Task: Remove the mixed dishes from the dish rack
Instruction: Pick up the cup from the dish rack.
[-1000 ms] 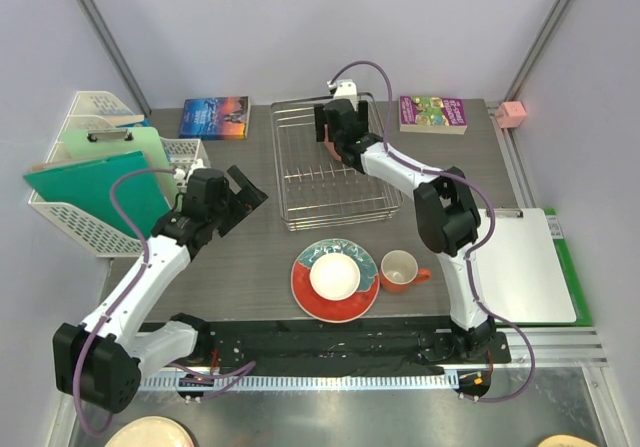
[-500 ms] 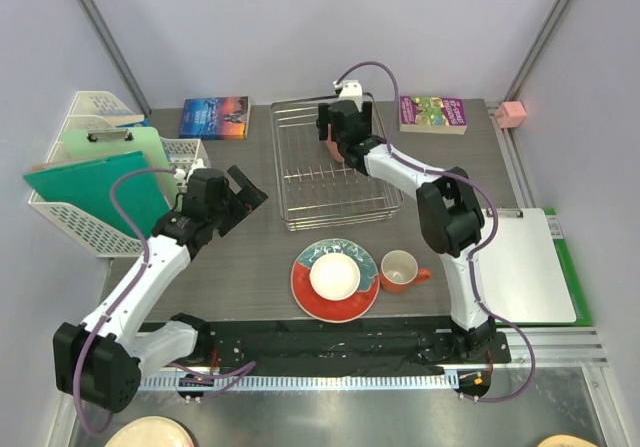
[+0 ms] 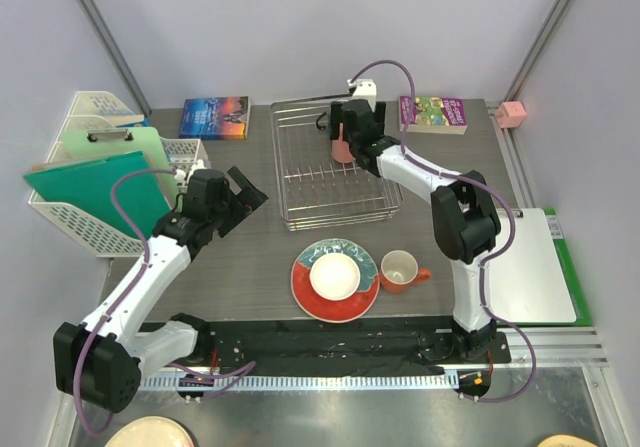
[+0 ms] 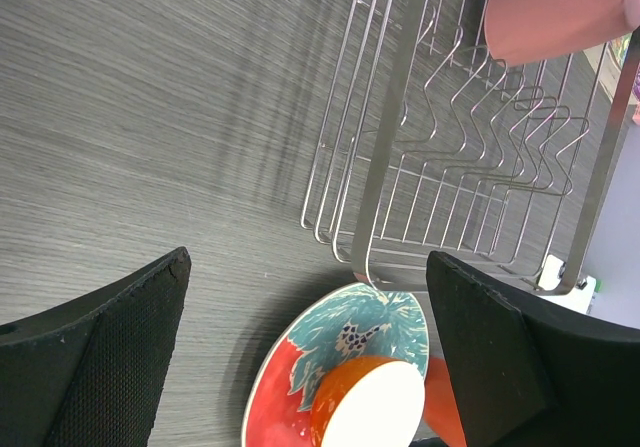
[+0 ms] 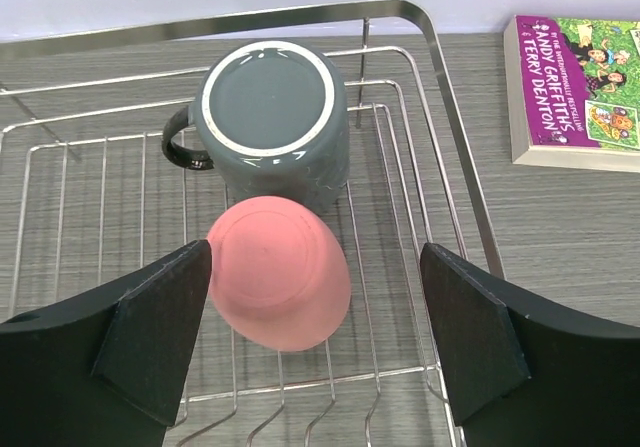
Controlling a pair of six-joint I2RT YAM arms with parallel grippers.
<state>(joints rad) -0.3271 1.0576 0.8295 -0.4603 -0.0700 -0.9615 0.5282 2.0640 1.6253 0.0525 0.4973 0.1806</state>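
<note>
Hovering over the far side of the dish rack (image 5: 455,167), the right pincer (image 5: 315,297) is wide open and empty above the pink cup (image 5: 280,272), bottom-up just beside the overturned dark grey mug (image 5: 272,117). The left pincer (image 4: 308,297), also wide open and empty, hangs over the desk (image 4: 150,117) left of the rack.

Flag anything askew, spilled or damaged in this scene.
Only the pink cup: upturned in the dish rack, it looks tilted rather than flat, right beside the dark grey mug, which sits level on its rim. Nothing looks spilled or broken.
</note>
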